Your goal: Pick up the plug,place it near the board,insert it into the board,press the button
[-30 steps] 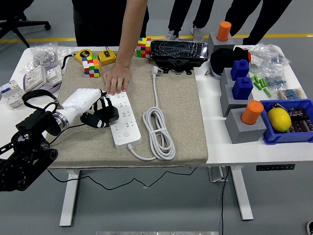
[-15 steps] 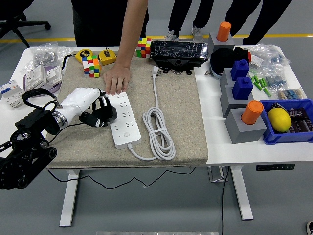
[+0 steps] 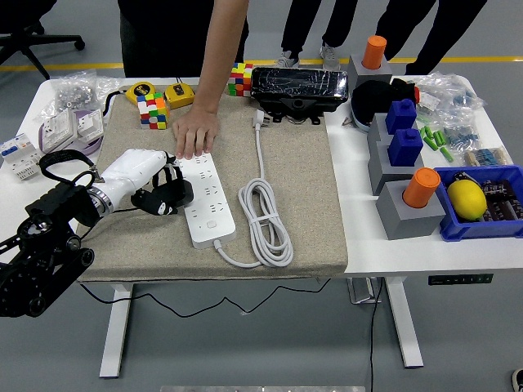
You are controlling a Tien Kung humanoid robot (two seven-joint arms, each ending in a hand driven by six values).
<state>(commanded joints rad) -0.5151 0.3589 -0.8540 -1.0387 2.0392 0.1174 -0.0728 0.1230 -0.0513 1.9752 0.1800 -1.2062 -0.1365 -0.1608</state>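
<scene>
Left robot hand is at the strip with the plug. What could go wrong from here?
1. The person's hand rests on the far end of the power strip, close to the left robot hand; contact is possible.
2. The black plug looks beside the strip's left edge, so pushing now may shove the strip sideways.

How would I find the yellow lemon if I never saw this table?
Look at the white table, at its right end. A blue bin sits by the near edge there, and the lemon lies inside it. It is the only round yellow thing among blue blocks and orange cylinders.
</scene>
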